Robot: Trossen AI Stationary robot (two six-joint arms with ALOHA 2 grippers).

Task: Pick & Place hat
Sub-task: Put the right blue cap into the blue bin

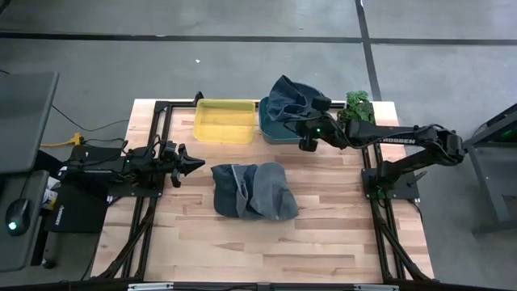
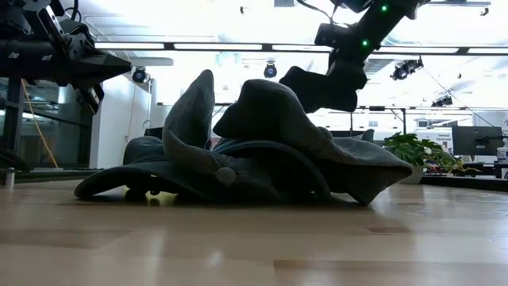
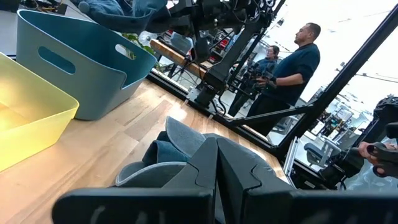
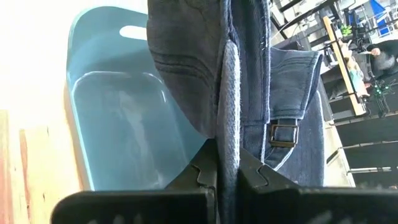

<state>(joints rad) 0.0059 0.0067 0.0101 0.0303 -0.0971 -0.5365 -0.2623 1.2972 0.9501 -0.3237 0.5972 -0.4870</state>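
Observation:
A blue denim hat (image 1: 289, 97) hangs from my right gripper (image 1: 305, 115) over the teal bin (image 1: 271, 133) at the table's far edge. In the right wrist view the hat (image 4: 205, 68) shows a strap with a metal buckle (image 4: 283, 134), and the teal bin (image 4: 118, 130) lies beneath it. A pile of grey-blue hats (image 1: 252, 191) rests on the table's middle and fills the low view (image 2: 254, 151). My left gripper (image 1: 199, 164) hovers shut to the left of the pile, touching nothing. My right gripper pinches a thin bit of the hat's denim (image 4: 229, 143) between its two fingers (image 4: 196, 174). The hat is lifted clear and hangs over the teal bin's open top, with its strap end loose. One layer or several, I cannot tell.
A yellow bin (image 1: 224, 120) stands left of the teal one. A potted plant (image 1: 359, 105) sits at the far right corner. Bare wood lies near the table's front edge (image 1: 258, 255). People stand in the room beyond the table (image 3: 292, 68).

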